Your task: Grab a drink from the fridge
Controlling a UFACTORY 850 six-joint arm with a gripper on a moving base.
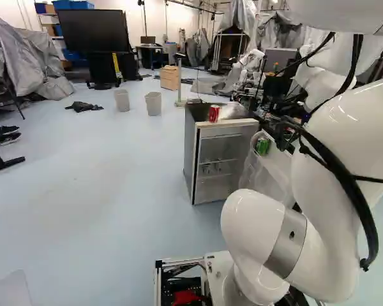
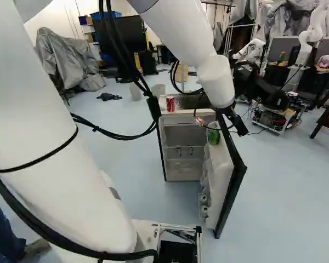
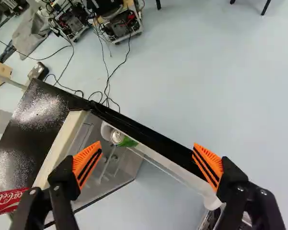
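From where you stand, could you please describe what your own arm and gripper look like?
My arm is glossy white, built of thick, rounded segments, with a grey metallic band around one joint. Black cables run along its outside. My gripper is black, with two fingers bearing wedge-shaped, ribbed orange pads marked by dark stripes.

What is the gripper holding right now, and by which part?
Nothing is held; the gripper stands open, and the red can sits free on the fridge.
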